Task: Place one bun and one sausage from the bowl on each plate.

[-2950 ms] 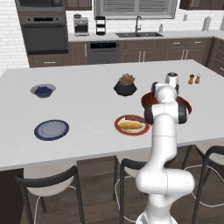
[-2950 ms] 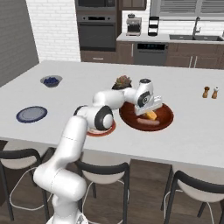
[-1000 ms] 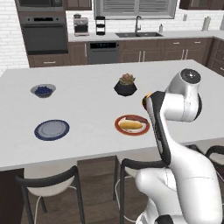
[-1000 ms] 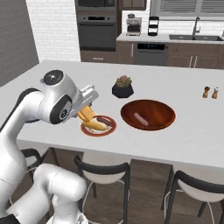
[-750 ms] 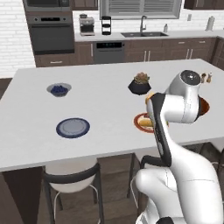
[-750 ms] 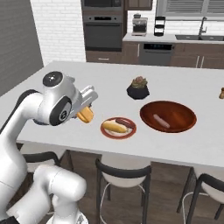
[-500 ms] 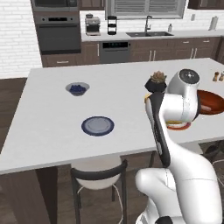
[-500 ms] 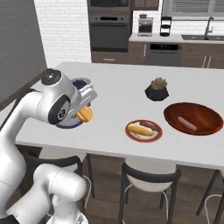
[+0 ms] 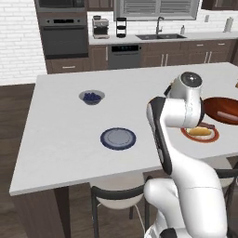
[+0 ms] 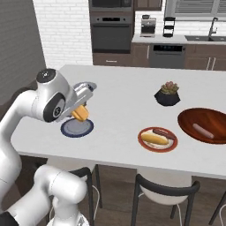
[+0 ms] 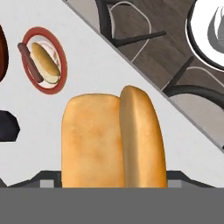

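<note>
My gripper (image 10: pixel 82 106) is shut on a yellow-orange bun (image 10: pixel 80 114), holding it high up, not yet over the blue-rimmed plate (image 10: pixel 77 128) near the counter's front left. In the hand view the bun (image 11: pixel 113 140) looms large and hides the fingertips. The red-rimmed plate (image 10: pixel 158 139) carries a bun (image 10: pixel 154 140) and a sausage (image 10: pixel 163 132); the hand view shows that plate (image 11: pixel 61 78) at the upper left. One sausage (image 10: pixel 202 130) lies in the reddish-brown bowl (image 10: pixel 194 117) at the right. In the left base view the blue plate (image 9: pixel 118 138) sits left of my arm.
A black plant pot (image 10: pixel 167 94) stands behind the red-rimmed plate. A small grey bowl of berries (image 9: pixel 91 96) sits beyond the blue plate. Stools (image 10: pixel 164 194) line the counter's front edge. Bare counter surrounds the blue plate.
The base has driven left, shifting the whole scene right in both base views. The held bun, earlier near the red-rimmed plate, is now nearer the blue-rimmed plate.
</note>
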You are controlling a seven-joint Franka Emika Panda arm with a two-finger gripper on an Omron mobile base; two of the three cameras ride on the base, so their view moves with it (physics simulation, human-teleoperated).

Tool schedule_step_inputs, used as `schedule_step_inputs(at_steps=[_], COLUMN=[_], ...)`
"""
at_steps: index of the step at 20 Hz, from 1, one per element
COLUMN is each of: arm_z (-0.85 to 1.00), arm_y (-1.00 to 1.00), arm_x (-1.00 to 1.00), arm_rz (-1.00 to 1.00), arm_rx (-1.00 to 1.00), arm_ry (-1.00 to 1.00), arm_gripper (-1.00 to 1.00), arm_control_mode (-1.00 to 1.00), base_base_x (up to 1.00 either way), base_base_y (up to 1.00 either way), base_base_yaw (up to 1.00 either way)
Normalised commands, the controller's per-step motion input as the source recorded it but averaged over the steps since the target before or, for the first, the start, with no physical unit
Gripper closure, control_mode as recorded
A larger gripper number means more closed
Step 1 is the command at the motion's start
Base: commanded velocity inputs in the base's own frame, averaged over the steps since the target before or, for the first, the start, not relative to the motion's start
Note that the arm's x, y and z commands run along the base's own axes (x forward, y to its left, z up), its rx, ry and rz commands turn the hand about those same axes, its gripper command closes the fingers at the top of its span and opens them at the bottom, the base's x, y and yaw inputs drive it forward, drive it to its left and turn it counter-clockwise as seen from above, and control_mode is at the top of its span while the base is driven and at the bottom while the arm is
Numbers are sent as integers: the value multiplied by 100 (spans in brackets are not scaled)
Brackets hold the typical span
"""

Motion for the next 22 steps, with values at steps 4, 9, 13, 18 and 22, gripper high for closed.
schedule_step_inputs(at_steps=[4, 9, 13, 18, 22], arm_z=[-41, -54, -58, -51, -43], arm_y=[90, 89, 51, 9, -5], arm_x=[4, 80, 100, 100, 100], arm_rz=[4, 2, 0, -3, -4], arm_rx=[3, 0, 0, 0, 0], arm_ry=[10, 17, 21, 21, 19], arm_gripper=[100, 100, 100, 100, 100], arm_control_mode=[-100, -100, -100, -100, -100], base_base_x=[0, 0, 0, 0, 0], base_base_y=[0, 0, 0, 0, 0], base_base_yaw=[0, 0, 0, 0, 0])
